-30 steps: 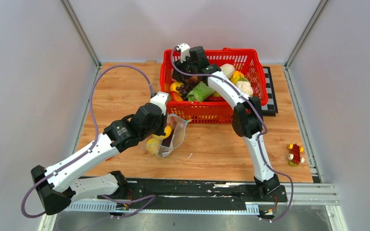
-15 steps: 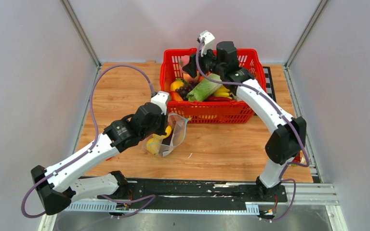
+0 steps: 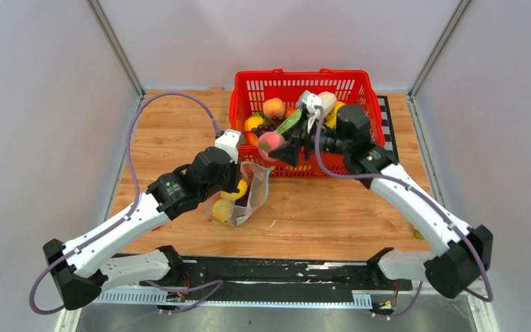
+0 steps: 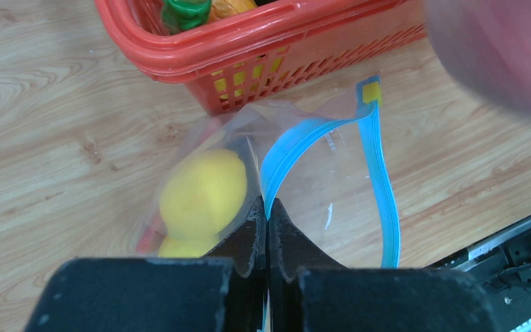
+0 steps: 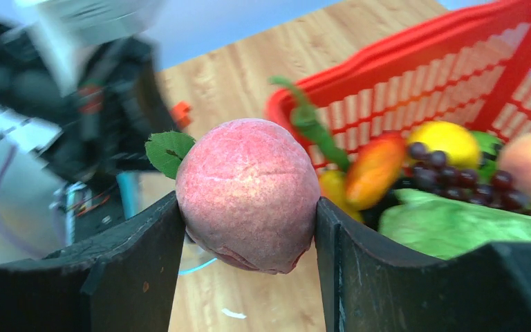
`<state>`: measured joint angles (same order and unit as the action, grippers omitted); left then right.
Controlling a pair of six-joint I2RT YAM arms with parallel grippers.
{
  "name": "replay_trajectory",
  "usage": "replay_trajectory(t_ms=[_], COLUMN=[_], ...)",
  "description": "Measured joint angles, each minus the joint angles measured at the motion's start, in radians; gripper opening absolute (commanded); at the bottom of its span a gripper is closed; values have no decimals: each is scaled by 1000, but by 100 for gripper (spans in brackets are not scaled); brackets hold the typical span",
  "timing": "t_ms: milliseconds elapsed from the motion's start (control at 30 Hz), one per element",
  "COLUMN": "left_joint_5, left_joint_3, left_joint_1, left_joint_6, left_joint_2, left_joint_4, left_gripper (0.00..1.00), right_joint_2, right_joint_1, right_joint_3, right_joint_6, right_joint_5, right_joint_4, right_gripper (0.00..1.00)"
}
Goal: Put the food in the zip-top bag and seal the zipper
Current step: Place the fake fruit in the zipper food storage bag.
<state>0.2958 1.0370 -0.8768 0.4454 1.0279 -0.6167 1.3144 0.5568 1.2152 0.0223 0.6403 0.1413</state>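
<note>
Nearest you, your left gripper (image 4: 267,216) is pinched tight on one lip of the bag (image 4: 318,173), right at the blue zipper (image 4: 386,194). It props the mouth open toward 1 o'clock in the top view. The bag sits left of centre on the table (image 3: 180,117), just in front of the basket (image 3: 304,163). Its lower end looks to rest on the wood, and yellow fruit (image 4: 204,194) is already inside.

Only one lip is held; the other stands as a loose loop. The film is thin, so a knock could fold that loop inward and narrow the mouth. It could also tug the held lip out of the pinch.

Further out, at 1 o'clock from the mouth, your right gripper (image 5: 249,221) is clamped on the peach (image 5: 249,180). It squeezes the peach from both sides, over the basket's near wall. The peach is round and smooth, so a quick swing might roll it loose. Release too early and it would likely strike the table or the bag's rim and roll away. Come in too low and the gripper may snag the loose lip and drag the bag.

Farthest, at 12 o'clock, the basket is crowded, so later picks risk pulling out a neighbouring piece too.
</note>
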Motion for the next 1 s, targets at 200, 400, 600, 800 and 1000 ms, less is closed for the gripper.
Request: replay_trajectory(t_ms=[200, 400, 600, 800, 1000], left_joint_5=[19, 18, 24, 27, 31], left_joint_3=[-2, -11, -13, -16, -16], left_joint_1=[0, 0, 2, 1, 1], left_joint_6=[19, 30, 33, 40, 39], left_joint_2=[-26, -48, -52, -72, -74], left_joint_4=[9, 26, 23, 23, 23], left_gripper=[0, 0, 0, 0, 0], right_joint_2=[-142, -56, 42, 53, 18], right_joint_1=[121, 251, 334, 391, 399], right_joint_3=[-126, -150, -143, -128, -126], right_joint_6=[0, -2, -47, -100, -116], right_joint_5=[76, -16, -262, -489, -530], right_joint_4=[-30, -19, 43, 55, 57], right_gripper=[41, 43, 57, 86, 89])
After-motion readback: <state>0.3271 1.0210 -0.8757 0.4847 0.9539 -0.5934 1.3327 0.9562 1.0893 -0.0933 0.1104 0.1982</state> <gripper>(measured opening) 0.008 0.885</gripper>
